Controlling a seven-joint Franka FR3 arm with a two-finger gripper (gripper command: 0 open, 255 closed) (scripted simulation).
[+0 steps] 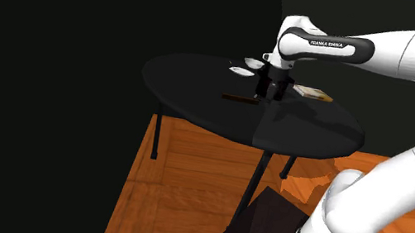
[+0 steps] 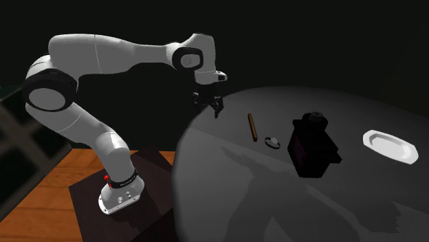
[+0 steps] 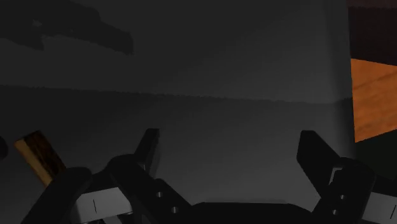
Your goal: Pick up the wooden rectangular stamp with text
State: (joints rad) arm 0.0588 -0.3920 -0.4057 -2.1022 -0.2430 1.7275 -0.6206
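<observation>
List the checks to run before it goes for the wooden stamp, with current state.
1. Gripper open: ok, fingers apart with nothing between them.
2. Stamp found: ok, a thin brown bar lying flat on the table.
3. Stamp between the fingers: not ok, it lies outside one finger, off to the side.
4. Room around the stamp: ok, a small ring sits near one end but apart from it.
5. Height above the table: cannot tell.
</observation>
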